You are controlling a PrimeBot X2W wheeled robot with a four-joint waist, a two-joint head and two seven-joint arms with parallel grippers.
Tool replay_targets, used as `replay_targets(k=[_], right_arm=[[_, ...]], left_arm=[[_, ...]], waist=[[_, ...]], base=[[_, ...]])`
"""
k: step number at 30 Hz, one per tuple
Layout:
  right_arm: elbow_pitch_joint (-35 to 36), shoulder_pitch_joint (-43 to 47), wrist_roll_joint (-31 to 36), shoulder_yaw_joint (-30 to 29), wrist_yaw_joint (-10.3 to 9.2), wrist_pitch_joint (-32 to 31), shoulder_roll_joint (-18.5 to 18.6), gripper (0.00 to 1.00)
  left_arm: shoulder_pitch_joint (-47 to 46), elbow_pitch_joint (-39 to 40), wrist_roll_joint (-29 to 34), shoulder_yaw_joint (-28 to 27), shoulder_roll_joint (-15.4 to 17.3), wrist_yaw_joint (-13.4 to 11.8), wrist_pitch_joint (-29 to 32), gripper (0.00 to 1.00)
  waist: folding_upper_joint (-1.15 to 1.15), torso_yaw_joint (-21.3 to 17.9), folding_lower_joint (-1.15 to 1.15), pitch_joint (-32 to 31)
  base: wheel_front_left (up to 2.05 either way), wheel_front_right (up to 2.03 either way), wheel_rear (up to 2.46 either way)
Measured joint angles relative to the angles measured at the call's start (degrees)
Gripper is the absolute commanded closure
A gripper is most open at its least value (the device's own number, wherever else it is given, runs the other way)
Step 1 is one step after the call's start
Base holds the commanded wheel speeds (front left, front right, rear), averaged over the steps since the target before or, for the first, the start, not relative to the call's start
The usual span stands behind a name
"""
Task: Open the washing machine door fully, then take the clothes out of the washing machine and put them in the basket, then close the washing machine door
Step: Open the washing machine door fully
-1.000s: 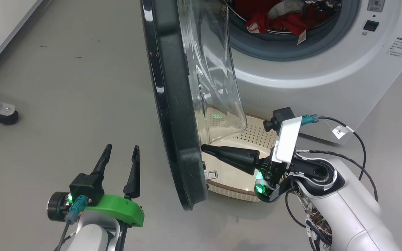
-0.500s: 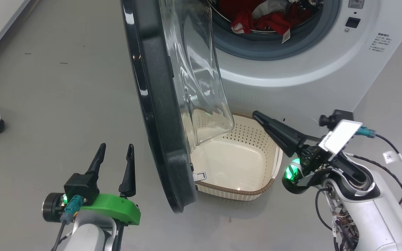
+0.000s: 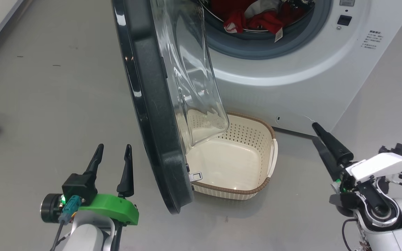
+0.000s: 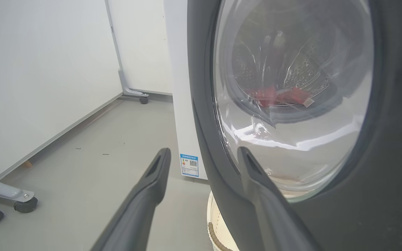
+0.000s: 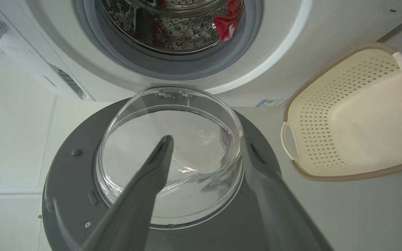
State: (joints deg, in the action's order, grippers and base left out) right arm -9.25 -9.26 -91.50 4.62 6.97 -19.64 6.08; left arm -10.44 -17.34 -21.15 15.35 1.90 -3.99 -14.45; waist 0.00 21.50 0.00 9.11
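Head view: basket (image 3: 254,121) left of right claw (image 3: 313,132).

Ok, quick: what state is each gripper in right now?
Left gripper: open, holding nothing.
Right gripper: open, holding nothing.

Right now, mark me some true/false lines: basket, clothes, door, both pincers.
1. The basket is empty. True.
2. The clothes lie in the basket. False: they are inside the washing machine.
3. The washing machine door stands open. True.
4. The right pincer grips the door. False: it is open and apart from the door, on the basket's other side.
5. The left pincer is open and holds nothing. True.
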Motion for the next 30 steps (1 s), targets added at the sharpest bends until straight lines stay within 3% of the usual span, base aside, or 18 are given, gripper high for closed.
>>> replay_targets(k=[13, 16, 17, 21, 22, 25, 30], right_arm=[[-1.9, 5.4, 37.1, 1.0, -0.08, 24.7, 10.1, 0.0], [-2.5, 6.1, 46.3, 0.9, -3.0, 31.1, 13.3, 0.0], [-2.5, 6.1, 46.3, 0.9, -3.0, 31.1, 13.3, 0.0], [-2.4, 6.2, 56.6, 1.5, -7.36, 37.9, 15.4, 0.0], [-2.4, 6.2, 59.5, 1.6, -9.34, 36.9, 15.6, 0.0], [-2.0, 6.8, 63.0, 2.0, -11.68, 35.4, 15.2, 0.0], [0.0, 8.8, 66.2, 1.3, -12.7, 34.6, 12.4, 0.0]], left_arm=[[0.5, -0.3, 0.0, -0.3, 0.0, 0.0, 0.0, 0.0], [0.5, -0.4, 0.0, -0.5, 0.0, 0.0, 0.0, 0.0], [0.5, -0.4, 0.0, -0.5, 0.0, 0.0, 0.0, 0.0], [0.5, -0.4, 0.1, -0.7, 0.0, 0.0, 0.0, 0.0], [0.5, -0.6, 0.1, -0.9, 0.0, 0.0, 0.0, 0.0], [0.6, -0.7, 0.2, -1.1, 0.0, 0.0, 0.0, 0.0], [0.8, -0.8, 0.2, -1.1, 0.0, 0.0, 0.0, 0.0]], waist=[[0.0, -0.6, 0.0, -0.4], [0.0, -0.7, 0.0, -0.4], [0.0, -0.7, 0.0, -0.4], [0.0, -0.9, 0.0, -0.5], [0.0, -1.0, 0.0, -0.7], [0.0, -1.2, 0.0, -1.2], [0.0, -1.4, 0.0, -1.6]], base=[[0.0, 0.0, 0.0], [0.0, 0.0, 0.0], [0.0, 0.0, 0.0], [0.0, 0.0, 0.0], [0.0, 0.0, 0.0], [0.0, 0.0, 0.0], [0.0, 0.0, 0.0]])
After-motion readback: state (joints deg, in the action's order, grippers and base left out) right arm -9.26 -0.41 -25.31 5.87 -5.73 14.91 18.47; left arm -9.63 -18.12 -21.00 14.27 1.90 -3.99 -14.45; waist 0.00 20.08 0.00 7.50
